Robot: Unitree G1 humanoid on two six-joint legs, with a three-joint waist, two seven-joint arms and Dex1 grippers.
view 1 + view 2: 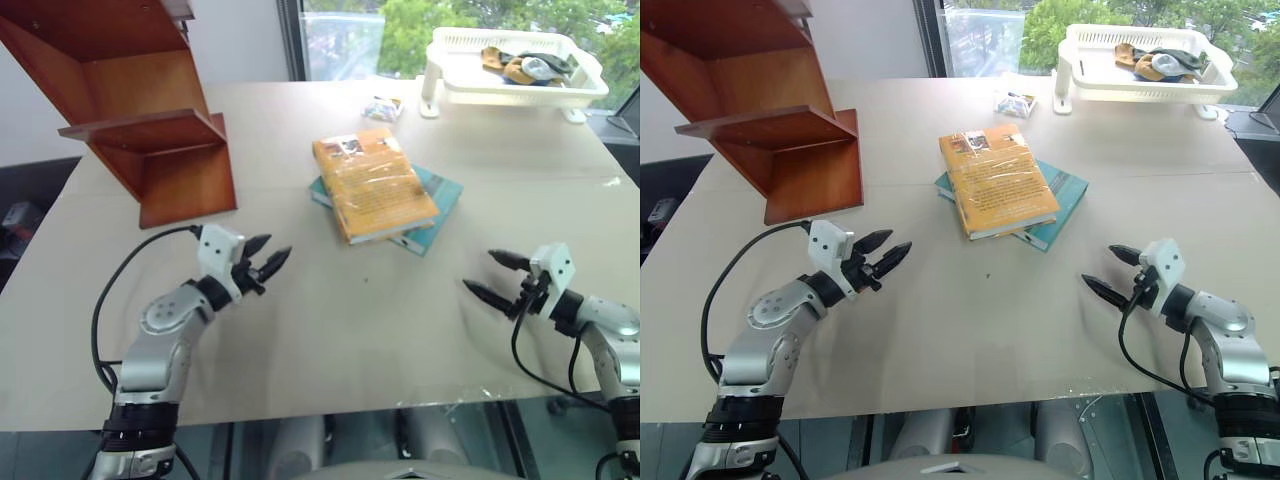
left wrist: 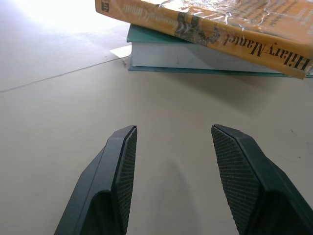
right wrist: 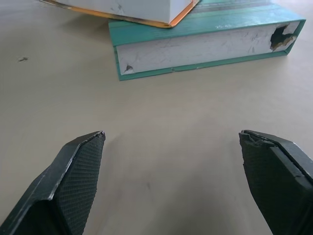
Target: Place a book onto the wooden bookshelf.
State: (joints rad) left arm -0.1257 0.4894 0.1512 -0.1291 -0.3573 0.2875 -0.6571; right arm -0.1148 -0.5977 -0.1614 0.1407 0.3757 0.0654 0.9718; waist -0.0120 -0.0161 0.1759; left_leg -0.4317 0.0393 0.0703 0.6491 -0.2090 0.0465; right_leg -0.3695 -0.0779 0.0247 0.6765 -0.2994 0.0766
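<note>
Book (image 1: 374, 183): orange-yellow glossy paperback, flat on top of teal book (image 1: 437, 205), mid bench (image 1: 330, 330), askew so corners overhang
Book handling: looks light but glossy wrap, likely slippery; stiff enough as a closed block, cover may flex; best guess is to take it by the overhanging long edges or spine side, pinching cover to cover
Order below: left to right
Wooden bookshelf (image 1: 150, 110): far left on bench, reddish-brown, slanted panels, one flat board facing out, nothing on the boards that show
Left claw (image 1: 262, 263): low over bench in front of shelf, jaws parted about halfway, holding nothing, pointing toward the books
Book vs left claw: book is ahead and to the claw's right, near but apart; yellow spine (image 2: 210, 34) faces this claw in the left wrist view
Teal book: under the orange one, sticks out toward the right side, torn corner on page edge in the right wrist view
Right claw (image 1: 497, 277): near right edge of bench, jaws wide apart, empty, aimed back toward the stack
Book vs right claw: book ahead and to its left, apart; teal book's page edge is nearer to it than the orange one
White basket tray (image 1: 515, 75): far right back, small items inside, not task
Small packet (image 1: 383, 108): behind books, can't tell what
Stage: judged pre-grasp, book not yet touched
</note>
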